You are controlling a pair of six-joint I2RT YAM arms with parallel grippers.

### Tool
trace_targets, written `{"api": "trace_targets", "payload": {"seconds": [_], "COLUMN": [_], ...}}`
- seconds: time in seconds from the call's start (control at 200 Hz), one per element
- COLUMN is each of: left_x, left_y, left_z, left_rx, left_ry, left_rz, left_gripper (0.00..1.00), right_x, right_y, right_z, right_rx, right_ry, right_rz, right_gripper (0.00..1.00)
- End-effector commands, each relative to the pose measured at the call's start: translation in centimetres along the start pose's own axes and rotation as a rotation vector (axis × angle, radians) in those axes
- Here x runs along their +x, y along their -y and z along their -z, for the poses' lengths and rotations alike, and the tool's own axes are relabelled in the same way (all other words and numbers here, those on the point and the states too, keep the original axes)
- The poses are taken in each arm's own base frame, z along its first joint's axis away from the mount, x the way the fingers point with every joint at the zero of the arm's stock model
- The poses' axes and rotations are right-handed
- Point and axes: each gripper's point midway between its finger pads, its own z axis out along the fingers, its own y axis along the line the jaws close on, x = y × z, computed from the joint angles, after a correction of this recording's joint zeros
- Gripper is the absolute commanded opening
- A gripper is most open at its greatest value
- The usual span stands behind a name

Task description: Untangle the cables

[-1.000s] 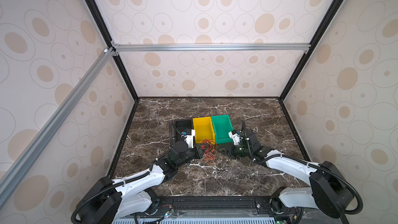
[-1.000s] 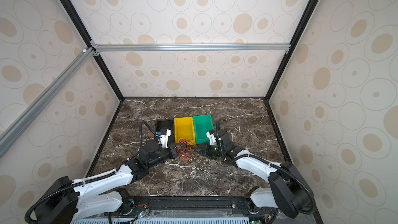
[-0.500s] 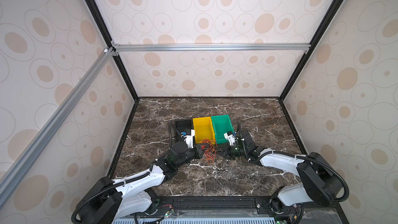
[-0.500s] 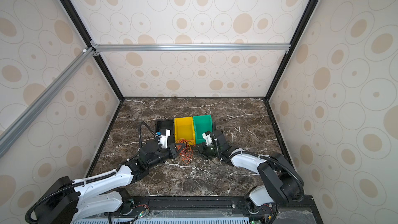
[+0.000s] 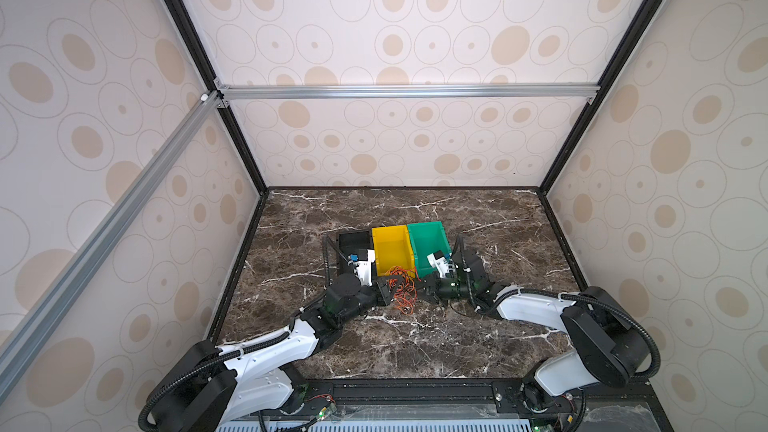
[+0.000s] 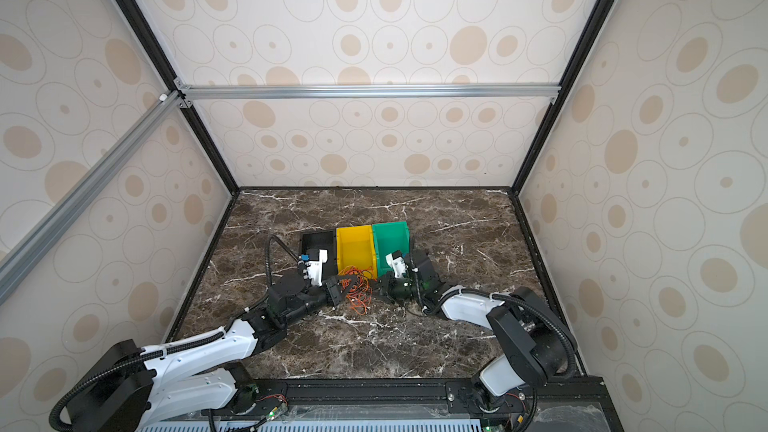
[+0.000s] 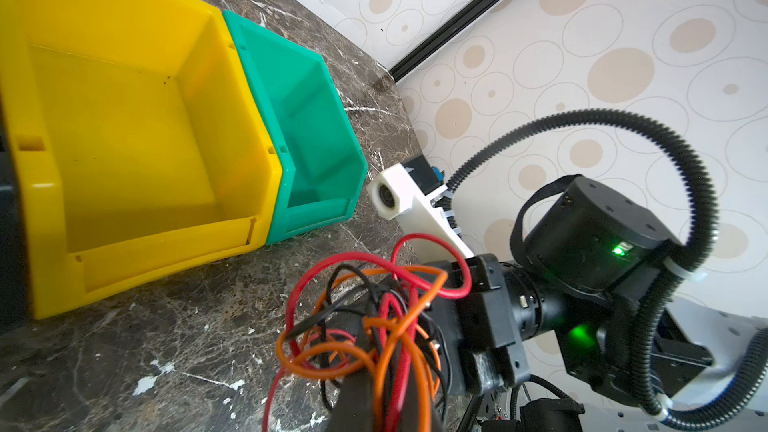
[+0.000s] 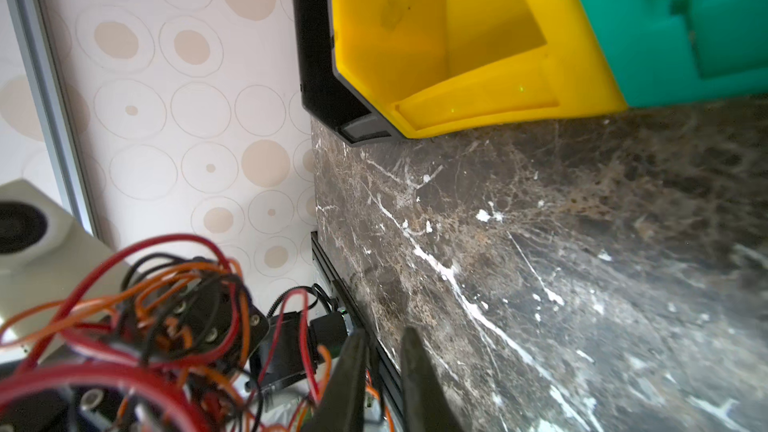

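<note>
The cables (image 5: 401,290) (image 6: 357,286) are a tangle of thin orange, red and black wires held up above the marble floor, just in front of the yellow bin. From the left, my left gripper (image 5: 390,285) (image 6: 343,284) (image 7: 384,338) is shut on the tangle, and loops (image 7: 374,305) drape over its fingers. My right gripper (image 5: 424,286) (image 6: 380,286) (image 8: 384,336) meets the tangle's right edge. Its fingers stand nearly together, with an orange strand (image 8: 372,392) in the narrow gap. The rest of the tangle (image 8: 166,305) lies beside them.
Black (image 5: 353,235), yellow (image 5: 388,229) and green (image 5: 424,225) bins stand side by side right behind the tangle. No wires show inside the yellow or green bins. Marble floor (image 5: 415,342) stretches toward the front rail. Patterned walls enclose three sides.
My right gripper has moved left to the tangle's edge and its jaws have closed from wide apart to almost together. The left gripper keeps its hold in the same place.
</note>
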Motion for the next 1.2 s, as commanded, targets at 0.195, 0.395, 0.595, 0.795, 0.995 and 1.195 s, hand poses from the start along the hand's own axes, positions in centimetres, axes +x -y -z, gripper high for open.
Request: {"api": "trace_targets", "payload": {"seconds": [0.195,0.395,0.595,0.795,0.995,1.195], "left_x": [-0.7,0.3,1.9,3.1,4.8,6.2], "left_y": [-0.2,-3.3,-6.3,-9.3,-12.7,-15.1], "left_z": [0.5,1.5,1.8,2.5,3.8,4.8], "left_rx": [-0.02,-0.147,-0.248,-0.382,-0.554,-0.67], "left_ry": [0.034,0.016,-0.02,-0.062,-0.133,-0.189], "left_rz": [-0.001,-0.014,-0.003,-0.017,-0.037,-0.024], "left_gripper": [0.02,0.07,0.09,0.11,0.17,0.21], "right_x": [-0.2,-1.7,-3.1,-4.3,-5.2,-5.6], "right_y": [3.3,7.9,9.5,10.3,10.6,10.6], "right_z": [2.0,7.5,12.0,16.0,19.6,21.8], "right_rx": [0.164,0.477,0.717,0.911,1.055,1.133], "right_ry": [0.056,0.184,0.295,0.387,0.488,0.536], "right_rz": [0.006,0.068,0.161,0.212,0.219,0.239], "right_gripper": [0.0,0.0,0.0,0.0,0.0,0.0]}}
